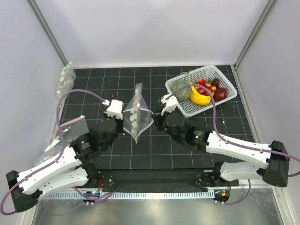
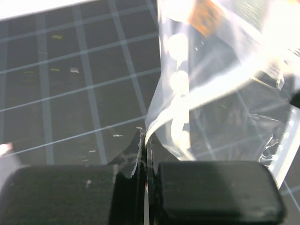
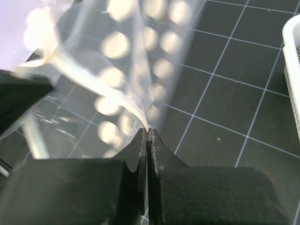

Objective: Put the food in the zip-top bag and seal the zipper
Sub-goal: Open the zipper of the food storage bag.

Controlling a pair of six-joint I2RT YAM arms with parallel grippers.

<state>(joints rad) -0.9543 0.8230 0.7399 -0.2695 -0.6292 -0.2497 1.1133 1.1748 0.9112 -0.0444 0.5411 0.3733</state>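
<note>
the left gripper [image 2: 144, 140] was pinched shut on one edge of the zip-top bag [image 1: 137, 112], the right gripper [image 3: 147, 135] clamped on the opposite edge, the bag standing between them on the mat [image 1: 93, 84]; farther back right, the food [image 1: 205, 85] lay in the white basket [image 1: 227, 78].

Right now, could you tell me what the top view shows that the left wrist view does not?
Only the top view shows the basket with the food, and the right gripper pinching the bag. Only the left wrist view shows, close up, the left gripper shut on the bag's edge. Both show the bag and the gridded mat.
</note>
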